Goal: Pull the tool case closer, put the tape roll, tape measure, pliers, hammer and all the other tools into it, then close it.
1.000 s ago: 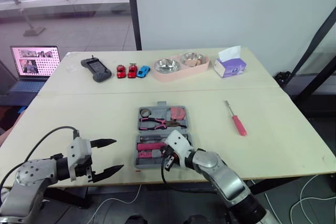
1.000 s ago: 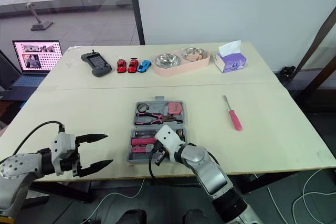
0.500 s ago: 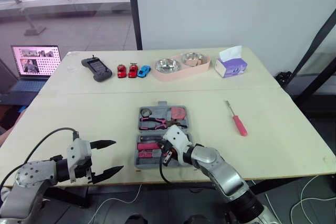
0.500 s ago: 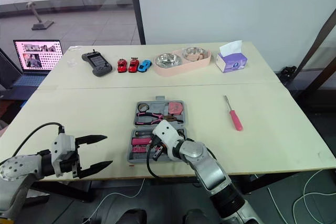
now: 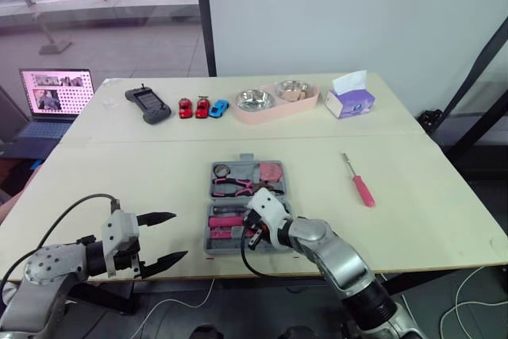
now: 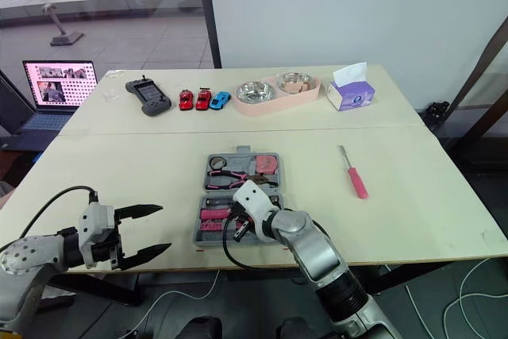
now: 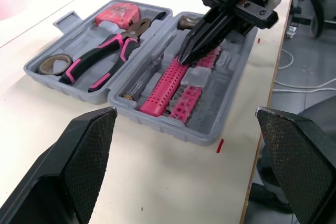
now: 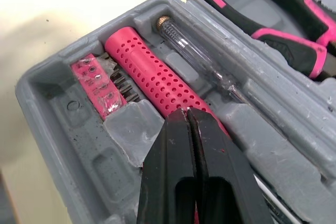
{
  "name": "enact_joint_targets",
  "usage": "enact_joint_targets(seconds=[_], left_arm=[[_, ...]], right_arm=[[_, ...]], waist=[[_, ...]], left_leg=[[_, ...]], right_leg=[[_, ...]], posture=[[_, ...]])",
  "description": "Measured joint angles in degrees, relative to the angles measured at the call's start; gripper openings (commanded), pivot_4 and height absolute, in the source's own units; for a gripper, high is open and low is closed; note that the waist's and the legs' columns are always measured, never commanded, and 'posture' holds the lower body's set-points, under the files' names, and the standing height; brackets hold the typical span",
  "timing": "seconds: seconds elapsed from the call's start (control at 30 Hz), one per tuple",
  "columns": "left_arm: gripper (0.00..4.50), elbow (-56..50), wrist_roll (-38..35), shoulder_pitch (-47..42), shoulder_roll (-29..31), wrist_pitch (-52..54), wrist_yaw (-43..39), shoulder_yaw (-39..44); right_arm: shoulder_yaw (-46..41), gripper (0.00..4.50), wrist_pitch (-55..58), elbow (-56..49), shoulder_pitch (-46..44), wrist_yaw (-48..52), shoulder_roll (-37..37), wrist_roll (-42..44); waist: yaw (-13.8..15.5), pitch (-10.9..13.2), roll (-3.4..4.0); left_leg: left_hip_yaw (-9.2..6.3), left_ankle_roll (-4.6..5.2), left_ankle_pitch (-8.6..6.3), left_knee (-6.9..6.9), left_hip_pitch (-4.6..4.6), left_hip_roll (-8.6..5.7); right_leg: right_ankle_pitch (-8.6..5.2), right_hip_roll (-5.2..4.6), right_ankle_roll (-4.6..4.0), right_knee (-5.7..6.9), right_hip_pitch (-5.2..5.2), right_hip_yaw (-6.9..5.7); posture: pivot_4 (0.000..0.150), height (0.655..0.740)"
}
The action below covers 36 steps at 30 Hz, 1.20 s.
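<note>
Right end effector (image 8: 187, 113) clenched on nothing, tips down on the pink perforated handle (image 8: 152, 77) in the open tool case (image 7: 163, 124). Handle's long axis runs leftward from the tips. Wrist view adds a clear screwdriver (image 8: 205, 69) alongside it. Head view adds a red screwdriver (image 5: 359, 183) on the counter (image 5: 444, 212), well right, tip pointing away. Left end effector (image 5: 181, 235) released, left of case.

Holds the left gripper (image 5: 178, 235) level, fingers (image 5: 159, 217) spread wide, pointing toward the right. Bends the right arm (image 5: 333, 253) inward, with the right gripper (image 8: 187, 112) pinched tight, tips angled down.
</note>
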Motion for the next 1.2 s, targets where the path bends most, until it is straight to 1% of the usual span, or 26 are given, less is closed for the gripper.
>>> enact_joint_targets(seconds=[0.13,0.27,0.33,0.4,0.47,0.53,0.57,0.63,0.7,0.73,0.77,0.8,0.9,0.93,1.07,1.2], left_arm=[[4.5,0.0,0.0,0.2,0.0,0.1,0.0,0.0],[4.5,0.0,-0.1,0.3,0.0,0.8,0.3,0.1],[4.5,0.0,-0.4,0.3,0.1,1.7,0.7,0.9],[4.5,0.1,-1.3,0.3,0.4,2.1,0.7,2.0],[4.5,0.3,-1.7,0.5,1.0,2.8,0.7,3.0],[4.5,1.1,-2.1,1.0,1.0,3.1,0.7,4.2],[4.5,1.5,-2.2,1.1,1.0,3.4,0.8,4.6],[4.5,2.9,-2.3,1.4,1.0,3.8,0.9,5.4],[4.5,4.4,-2.6,1.6,1.3,3.8,0.5,6.9],[4.5,6.5,-2.7,2.5,2.1,3.8,0.0,8.7],[4.5,8.0,-2.7,3.0,2.6,3.8,-0.1,9.7],[4.5,10.5,-2.6,3.0,3.5,3.1,-0.9,10.9],[4.5,15.9,-2.5,4.6,5.5,1.5,-2.5,14.5],[4.5,17.5,-2.5,4.6,5.7,1.3,-3.0,15.4],[4.5,23.4,-2.1,3.9,6.9,-0.4,-3.9,16.8],[4.5,26.6,-1.6,1.6,7.4,-2.1,-4.0,17.4]], right_arm=[[-1.2,0.08,4.6,-1.2,-0.8,-0.5,0.9,1.7],[-3.6,0.08,4.9,-3.8,0.5,0.3,0.6,4.5],[-8.6,0.08,4.5,-9.5,-0.2,1.5,-1.1,7.7],[-13.4,0.08,3.0,-14.9,-2.3,2.6,-4.1,9.4],[-17.2,0.08,1.0,-20.0,-2.1,4.8,-10.2,10.5],[-20.6,0.08,-0.2,-22.6,2.7,7.7,-17.5,11.1],[-21.7,0.08,-0.4,-22.7,5.1,8.8,-19.6,11.3],[-24.8,0.62,-1.7,-22.7,11.1,11.1,-22.8,12.6],[-29.7,1.36,-5.1,-23.6,19.4,13.6,-26.7,13.3],[-33.7,2.03,-6.6,-23.3,24.6,14.6,-27.8,13.7],[-35.8,2.38,-7.1,-22.6,26.5,14.9,-28.0,13.8],[-40.2,2.83,-9.6,-22.0,30.6,15.7,-28.0,14.5],[-47.2,4.38,-14.0,-19.2,37.7,16.9,-28.0,15.0],[-49.1,4.46,-15.9,-17.8,39.3,17.0,-27.9,15.0],[-54.7,4.46,-21.5,-13.5,42.2,16.3,-27.0,15.1],[-56.0,4.46,-24.3,-10.6,42.1,15.5,-26.6,15.5]], waist=[[0.0,0.0,0.0],[0.0,0.1,0.05],[-0.1,0.2,0.13],[-0.1,0.2,0.12],[0.3,0.2,0.1],[0.9,0.2,0.06],[1.0,0.2,0.06],[1.1,0.2,0.08],[1.1,0.2,0.08],[1.2,0.2,0.06],[1.0,0.2,0.05],[1.0,0.2,0.05],[0.9,0.2,0.03],[1.0,0.2,0.04],[1.1,0.2,0.03],[1.1,0.2,0.05]], left_leg=[[0.0,0.0,0.0,-0.01,0.0,0.0],[0.01,0.0,0.0,-0.01,-0.14,0.0],[0.02,-0.01,0.0,0.01,-0.31,0.0],[0.02,-0.01,0.0,-0.01,-0.33,0.0],[0.01,0.0,0.0,-0.08,-0.32,0.0],[0.01,0.01,-0.01,-0.23,-0.32,0.0],[0.03,0.03,-0.02,-0.25,-0.33,0.0],[0.07,0.07,-0.04,-0.26,-0.35,-0.01],[0.09,0.1,-0.06,-0.27,-0.36,-0.01],[0.1,0.12,-0.07,-0.26,-0.35,-0.01],[0.12,0.12,-0.07,-0.26,-0.31,0.0],[0.17,0.12,-0.07,-0.26,-0.24,-0.01],[0.2,0.13,-0.07,-0.28,-0.07,0.01],[0.2,0.13,-0.07,-0.28,-0.06,0.01],[0.19,0.12,-0.07,-0.28,-0.06,0.01],[0.2,0.12,-0.07,-0.28,-0.06,0.01]], right_leg=[[0.0,0.0,0.0,0.0,-0.02,0.0],[0.0,0.0,0.0,-0.01,-0.15,0.0],[0.0,-0.01,0.0,0.01,-0.32,0.02],[0.0,-0.01,0.0,0.0,-0.35,0.01],[0.0,-0.02,0.0,-0.1,-0.32,-0.01],[0.0,-0.03,0.0,-0.42,-0.21,-0.04],[0.0,-0.03,0.0,-0.46,-0.2,-0.04],[0.0,-0.05,0.0,-0.49,-0.2,-0.03],[0.0,-0.05,0.0,-0.51,-0.19,-0.03],[0.0,-0.05,0.0,-0.55,-0.15,-0.04],[0.0,-0.05,0.0,-0.54,-0.14,-0.03],[0.01,-0.05,0.0,-0.52,-0.09,-0.01],[0.01,-0.04,0.0,-0.55,0.05,0.01],[0.01,-0.05,0.0,-0.54,0.06,0.02],[0.01,-0.06,0.0,-0.55,0.09,0.01],[0.01,-0.07,0.0,-0.55,0.1,0.01]], posture=[[0.15,0.74],[0.15,0.74],[0.15,0.74],[0.15,0.74],[0.15,0.74],[0.15,0.74],[0.15,0.74],[0.15,0.74],[0.15,0.74],[0.15,0.74],[0.15,0.74],[0.15,0.74],[0.15,0.74],[0.15,0.74],[0.15,0.74],[0.15,0.74]])
